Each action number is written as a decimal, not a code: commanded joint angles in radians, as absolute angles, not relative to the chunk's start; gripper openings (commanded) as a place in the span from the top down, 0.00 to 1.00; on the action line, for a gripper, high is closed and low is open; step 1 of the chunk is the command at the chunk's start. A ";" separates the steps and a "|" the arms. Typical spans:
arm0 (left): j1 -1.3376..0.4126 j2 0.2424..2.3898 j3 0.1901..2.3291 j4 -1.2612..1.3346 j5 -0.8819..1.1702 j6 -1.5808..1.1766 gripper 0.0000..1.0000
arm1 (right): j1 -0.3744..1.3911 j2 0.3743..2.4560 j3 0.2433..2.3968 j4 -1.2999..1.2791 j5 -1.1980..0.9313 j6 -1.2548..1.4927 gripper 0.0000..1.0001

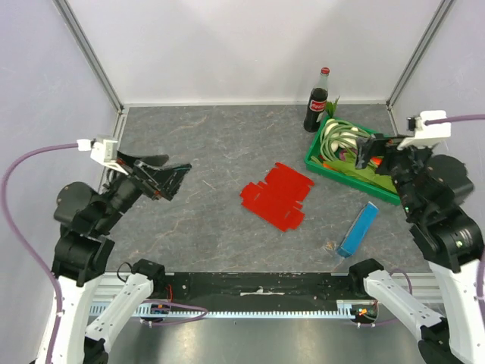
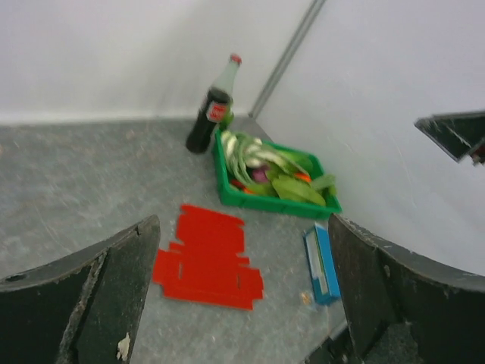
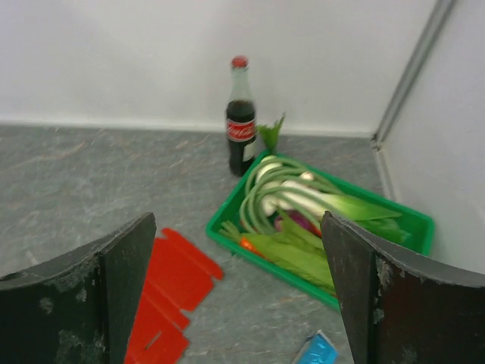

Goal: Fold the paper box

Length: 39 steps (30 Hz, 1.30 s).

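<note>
The box (image 1: 277, 196) lies flat and unfolded on the table (image 1: 204, 144), a little right of centre, with nothing resting on it. Both arms are up off the table, one on each side of it.

My left gripper (image 1: 178, 180) is spread wide and holds nothing; its wrist view shows the box ahead and below, in the gap between the fingers. My right gripper (image 1: 365, 152) is also wide open and empty. It hangs near the crate (image 1: 345, 173), and its wrist view catches only a corner of the box at lower left.

So the box lies to the right of the left gripper and to the left and nearer of the right one, roughly midway between them. I judge neither arm clearly closer. The sheet sits turned, its edges running diagonally to the table edge. From above it looks nearly square, so I can't name a long axis with confidence.

The blue box (image 1: 358, 230) lies near the right arm's base, apart from the sheet. No fold is started yet.
</note>
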<state>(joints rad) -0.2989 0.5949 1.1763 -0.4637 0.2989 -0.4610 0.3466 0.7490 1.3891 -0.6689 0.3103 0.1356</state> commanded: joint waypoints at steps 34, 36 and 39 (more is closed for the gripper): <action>-0.902 1.850 0.506 0.942 -0.176 -1.534 0.59 | 0.344 0.686 1.151 -0.595 0.025 0.380 0.02; -0.902 1.823 0.494 0.937 -0.181 -1.473 0.73 | 0.344 0.709 1.134 -0.578 -0.045 0.379 0.02; -0.897 1.688 0.502 0.775 -0.210 -1.304 0.93 | 0.344 0.800 1.105 -0.560 -0.159 0.325 0.02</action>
